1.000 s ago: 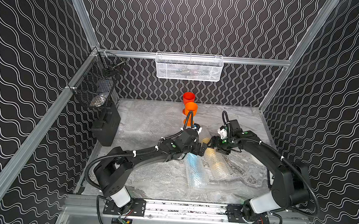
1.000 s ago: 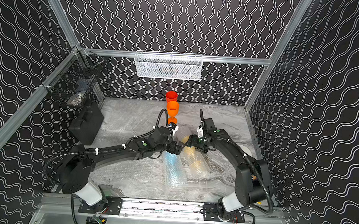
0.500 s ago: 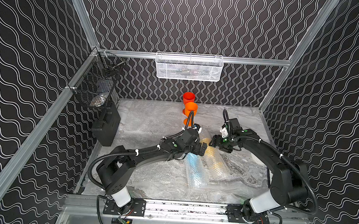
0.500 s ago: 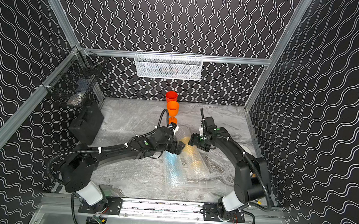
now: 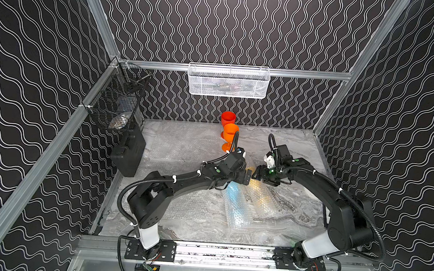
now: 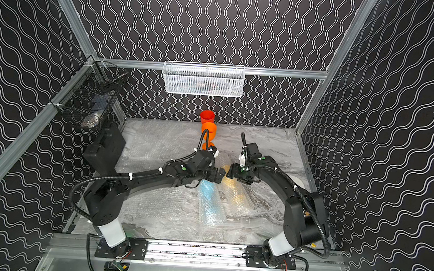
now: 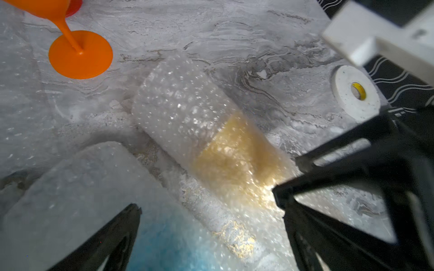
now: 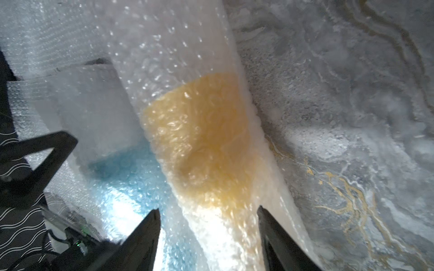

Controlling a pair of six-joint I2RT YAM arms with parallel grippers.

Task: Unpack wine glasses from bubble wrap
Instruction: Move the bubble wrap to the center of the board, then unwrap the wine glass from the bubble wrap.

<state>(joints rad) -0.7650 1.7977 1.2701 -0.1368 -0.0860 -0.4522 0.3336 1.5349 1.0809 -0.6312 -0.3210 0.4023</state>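
Two wine glasses stand unwrapped at the back: a red one (image 5: 228, 118) (image 6: 207, 116) and an orange one (image 5: 230, 135) (image 6: 208, 130) (image 7: 79, 55). Two rolls of bubble wrap lie side by side mid-table, one showing blurred yellow (image 5: 261, 200) (image 6: 235, 194) (image 8: 202, 145) (image 7: 234, 154), one showing light blue (image 5: 233, 196) (image 6: 208, 197) (image 8: 126, 173). My right gripper (image 5: 257, 173) (image 8: 207, 210) is open, its fingers straddling the yellow roll's far end. My left gripper (image 5: 247, 176) (image 7: 206, 201) faces it tip to tip, wide open over both rolls and holding nothing.
Flat bubble wrap sheets (image 5: 184, 144) cover the back left of the marble table (image 5: 295, 146). A black box (image 5: 128, 156) leans at the left wall under a black mesh basket (image 5: 114, 106). A white mesh basket (image 5: 228, 81) hangs on the back wall. A white tape roll (image 7: 355, 92) lies to the right.
My right gripper has edged a little toward the left one over the yellow roll, and its jaws have narrowed slightly. The left arm has shifted a little to the right.
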